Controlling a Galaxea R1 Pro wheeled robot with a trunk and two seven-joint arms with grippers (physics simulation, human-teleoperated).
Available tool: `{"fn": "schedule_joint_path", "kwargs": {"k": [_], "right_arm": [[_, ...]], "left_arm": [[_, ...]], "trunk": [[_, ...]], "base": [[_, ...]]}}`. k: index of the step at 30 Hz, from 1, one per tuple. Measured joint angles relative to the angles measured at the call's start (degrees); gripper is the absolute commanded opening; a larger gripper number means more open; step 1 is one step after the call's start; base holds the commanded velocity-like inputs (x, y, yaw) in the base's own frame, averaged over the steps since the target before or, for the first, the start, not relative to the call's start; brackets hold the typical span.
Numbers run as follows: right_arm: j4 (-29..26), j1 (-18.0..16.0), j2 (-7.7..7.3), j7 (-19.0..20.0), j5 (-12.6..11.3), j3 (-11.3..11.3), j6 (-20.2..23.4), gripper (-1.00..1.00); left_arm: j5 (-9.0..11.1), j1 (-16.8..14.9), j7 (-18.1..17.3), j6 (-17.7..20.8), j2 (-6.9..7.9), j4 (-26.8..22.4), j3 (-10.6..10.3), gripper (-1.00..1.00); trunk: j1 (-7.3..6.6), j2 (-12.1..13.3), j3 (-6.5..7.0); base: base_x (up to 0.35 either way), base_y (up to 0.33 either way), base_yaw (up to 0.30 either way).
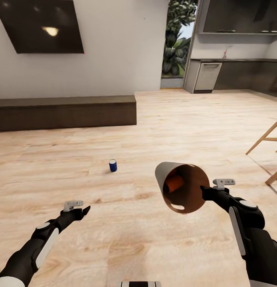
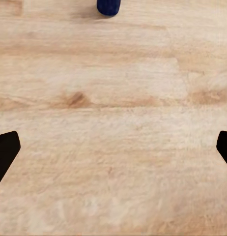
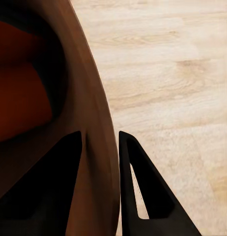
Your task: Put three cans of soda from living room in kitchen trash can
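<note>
Right gripper (image 1: 205, 191) pinches tapered bin (image 1: 162, 172) rim — orange can (image 1: 174, 182) inside, seemingly.

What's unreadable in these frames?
- Bin contents, head view: one orange can shows; the wall hides any second.
- Blue can, left wrist view: cut off by the frame edge.
- Right pincer view: the bin wall blocks the can inside.

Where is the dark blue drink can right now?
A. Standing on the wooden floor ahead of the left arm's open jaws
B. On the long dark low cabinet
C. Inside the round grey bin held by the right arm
A: the dark blue drink can stands upright on the pale wooden floor, ahead of the open left gripper; the round grey bin with the coppery inside holds an orange can instead.
</note>
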Motion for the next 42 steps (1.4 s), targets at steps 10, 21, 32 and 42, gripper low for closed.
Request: {"fn": "schedule_joint_path", "kwargs": {"k": [10,21,32,42], "right_arm": [[0.05,0.06,0.00,-0.06,-0.06,0.89,0.01,-1.00],[0.12,0.09,1.82,-0.62,0.14,1.21,0.15,-1.00],[0.04,0.08,2.11,-0.71,0.73,1.17,0.07,-1.00],[0.07,0.08,2.11,-0.70,0.59,1.18,0.09,-1.00]], "left_arm": [[0.02,0.00,0.00,0.00,0.00,0.00,0.00,1.00],[0.02,0.00,0.01,-0.03,0.00,0.01,0.00,1.00],[0.02,0.00,0.15,-0.17,0.00,0.04,0.00,1.00],[0.02,0.00,0.15,-0.18,0.00,0.03,0.00,1.00]], "trunk": [[0.00,0.00,0.00],[0.00,0.00,0.00],[0.00,0.00,0.00],[0.00,0.00,0.00]], "base": [[0.327,0.000,-0.124],[0.327,0.000,-0.008],[0.327,0.000,0.000],[0.327,0.000,0.000]]}}
